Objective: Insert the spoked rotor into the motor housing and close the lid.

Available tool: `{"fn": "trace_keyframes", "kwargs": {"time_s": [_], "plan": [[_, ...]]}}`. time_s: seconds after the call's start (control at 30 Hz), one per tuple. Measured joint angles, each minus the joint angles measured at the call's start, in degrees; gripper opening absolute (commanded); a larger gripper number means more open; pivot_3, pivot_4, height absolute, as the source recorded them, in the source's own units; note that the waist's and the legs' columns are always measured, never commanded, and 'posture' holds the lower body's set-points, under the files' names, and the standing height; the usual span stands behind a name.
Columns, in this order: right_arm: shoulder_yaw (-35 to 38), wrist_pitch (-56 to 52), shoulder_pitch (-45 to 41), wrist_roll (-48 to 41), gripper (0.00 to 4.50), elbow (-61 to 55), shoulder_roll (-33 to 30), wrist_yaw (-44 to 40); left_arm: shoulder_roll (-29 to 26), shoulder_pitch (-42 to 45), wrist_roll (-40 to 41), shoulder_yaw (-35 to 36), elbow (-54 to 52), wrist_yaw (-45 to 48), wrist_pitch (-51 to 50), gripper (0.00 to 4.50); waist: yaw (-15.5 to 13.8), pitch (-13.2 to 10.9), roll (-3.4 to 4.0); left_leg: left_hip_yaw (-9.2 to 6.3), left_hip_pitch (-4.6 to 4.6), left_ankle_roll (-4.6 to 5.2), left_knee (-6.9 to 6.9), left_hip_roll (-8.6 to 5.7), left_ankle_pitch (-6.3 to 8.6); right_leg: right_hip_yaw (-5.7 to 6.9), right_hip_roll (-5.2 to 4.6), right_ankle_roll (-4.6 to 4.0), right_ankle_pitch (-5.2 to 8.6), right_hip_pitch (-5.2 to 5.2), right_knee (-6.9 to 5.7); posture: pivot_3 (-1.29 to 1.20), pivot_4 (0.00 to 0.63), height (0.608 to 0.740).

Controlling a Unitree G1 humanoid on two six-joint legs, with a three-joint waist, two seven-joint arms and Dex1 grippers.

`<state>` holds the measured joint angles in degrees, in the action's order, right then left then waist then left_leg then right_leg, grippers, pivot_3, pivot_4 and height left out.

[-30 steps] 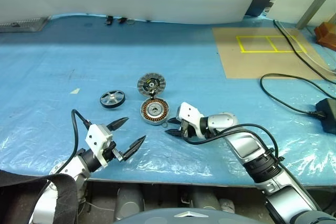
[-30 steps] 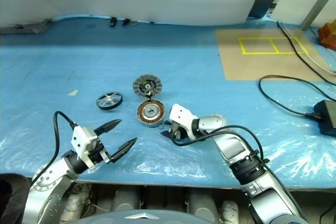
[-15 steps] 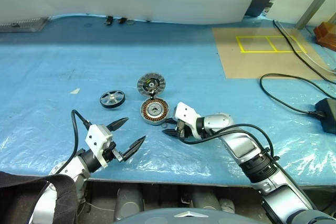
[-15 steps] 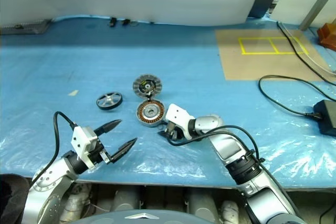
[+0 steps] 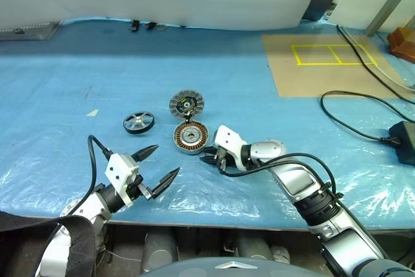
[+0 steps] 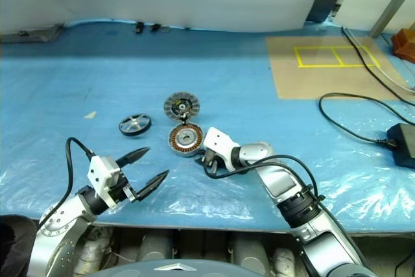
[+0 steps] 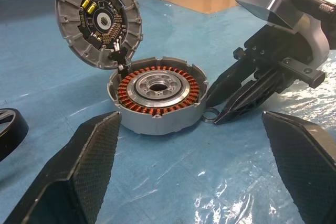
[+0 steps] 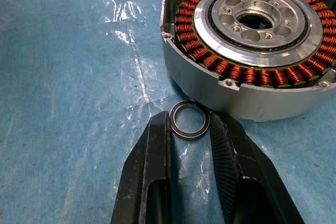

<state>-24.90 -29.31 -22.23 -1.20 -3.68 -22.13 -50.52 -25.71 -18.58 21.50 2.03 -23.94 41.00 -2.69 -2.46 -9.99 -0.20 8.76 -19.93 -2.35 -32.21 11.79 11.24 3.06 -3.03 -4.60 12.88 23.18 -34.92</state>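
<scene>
Motor housing (image 8: 247, 40): right claw (image 8: 190, 124) pinches small ring (image 8: 189, 119) beside it; left claw (image 5: 157, 165) gapes empty.

Head stereo pair looking forward-down over blue-covered table (image 5: 272, 50); wrist cameras sitting low and close, left facing motor housing (image 7: 156, 95) side-on, right peering down; all views sharing housing.

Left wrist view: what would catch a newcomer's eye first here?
The motor housing on the blue sheet, its copper windings bare, with the lid tipped up at its far edge, ribbed circuit face showing. Just beside it, the right gripper has its fingers either side of a small metal ring lying against the housing's wall.
</scene>
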Motion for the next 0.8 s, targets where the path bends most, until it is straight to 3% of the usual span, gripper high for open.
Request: {"fn": "trace_keyframes", "kwargs": {"time_s": [0.37,0.57,0.8], "plan": [[8.1,-2.7,0.7,-11.9,0.64,-4.7,-8.8,-11.0,-0.2,0.5,0.0,0.3,0.4,0.1,0.2,4.50,0.0,0.0,0.00,0.00,-0.02,0.01,-0.02,0.00,0.00,0.00,0.01,0.00,0.00,-0.03,-0.01,0.00,0.150,0.740],[14.7,-10.6,-11.7,-18.7,0.64,-4.0,-1.3,-5.6,-0.2,2.2,0.1,0.4,0.7,0.7,0.3,4.50,0.3,0.0,0.06,-0.02,0.09,0.01,-0.06,0.03,-0.01,-0.04,0.05,0.02,0.01,0.04,-0.25,0.00,0.150,0.740],[7.0,-17.9,-17.4,-17.1,0.64,2.4,5.1,-0.3,0.1,1.5,0.0,0.4,1.0,0.6,0.4,4.50,-0.1,0.0,0.07,-0.01,-0.10,-0.25,-0.06,-0.01,-0.15,-0.02,0.03,-0.09,-0.05,0.19,-0.06,0.00,0.150,0.740]]}}
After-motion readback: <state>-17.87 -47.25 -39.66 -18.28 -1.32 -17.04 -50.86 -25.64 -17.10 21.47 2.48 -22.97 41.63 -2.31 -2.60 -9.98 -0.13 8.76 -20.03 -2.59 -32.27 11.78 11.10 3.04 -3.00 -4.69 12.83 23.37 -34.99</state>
